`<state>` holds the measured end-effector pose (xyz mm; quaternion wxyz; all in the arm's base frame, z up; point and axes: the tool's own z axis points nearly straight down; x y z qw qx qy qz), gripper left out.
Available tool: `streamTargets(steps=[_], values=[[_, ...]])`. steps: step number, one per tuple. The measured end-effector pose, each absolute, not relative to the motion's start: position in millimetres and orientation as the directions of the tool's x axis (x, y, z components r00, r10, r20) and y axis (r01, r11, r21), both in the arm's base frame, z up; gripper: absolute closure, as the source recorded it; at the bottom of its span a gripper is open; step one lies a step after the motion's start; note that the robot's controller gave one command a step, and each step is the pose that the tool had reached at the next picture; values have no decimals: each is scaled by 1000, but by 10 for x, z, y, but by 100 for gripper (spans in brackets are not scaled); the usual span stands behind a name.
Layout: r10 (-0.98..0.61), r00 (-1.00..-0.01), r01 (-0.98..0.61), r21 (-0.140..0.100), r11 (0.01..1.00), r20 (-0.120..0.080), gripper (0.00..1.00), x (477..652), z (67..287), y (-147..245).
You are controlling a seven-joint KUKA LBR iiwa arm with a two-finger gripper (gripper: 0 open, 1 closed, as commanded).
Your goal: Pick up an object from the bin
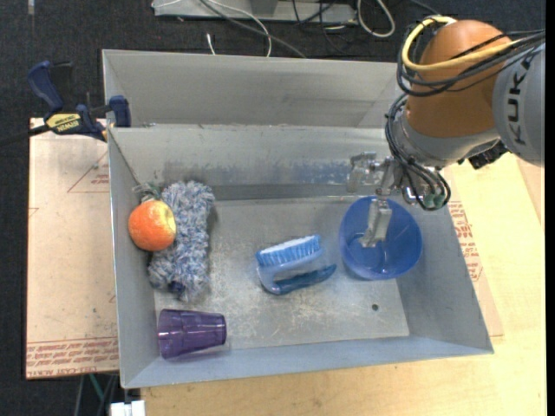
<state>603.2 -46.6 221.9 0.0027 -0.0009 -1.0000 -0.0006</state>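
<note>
- Where the arm comes in from the right, the gripper [377,230] hangs low over the blue bowl [404,248], its tip inside the bowl's outline, twd the upper-middle part.
- Gripper state: can't tell how far open it is, or whether it has hold of anything – the metal end overlaps the bowl & the angle hides the rest.
- Bowl: round, deep blue, upright, on the bin floor at the right end, close to the right wall and near the back wall. Apart from the other things.
- Orange wrist cover [455,50] w/ black cables looped over it sits above and right of the bowl, beyond the rim of the grey metal bin [260,159].
- Blue scrub brush [290,263] w/ pale bristles – mid-floor, just left of the bowl, not touching it as far as I can see.
- Left end: orange-red apple [153,224] pressed against a fuzzy blue-grey cloth [186,241] that runs front to back.
- Purple plastic cup [191,332] lies on its side at front left, just below the cloth, mouth twd the left.
</note>
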Motion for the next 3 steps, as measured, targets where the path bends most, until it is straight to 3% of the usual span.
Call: streamTargets(steps=[1, 2, 3], values=[[0, -1000, 0, 0, 1000, -2, 0, 6043, 2270, -462], [-281, -960, -281, -1, 960, -10, 0, 6254, 1294, -885], [-248, -969, -248, -1, 969, -12, 0, 6281, 702, -1227]])
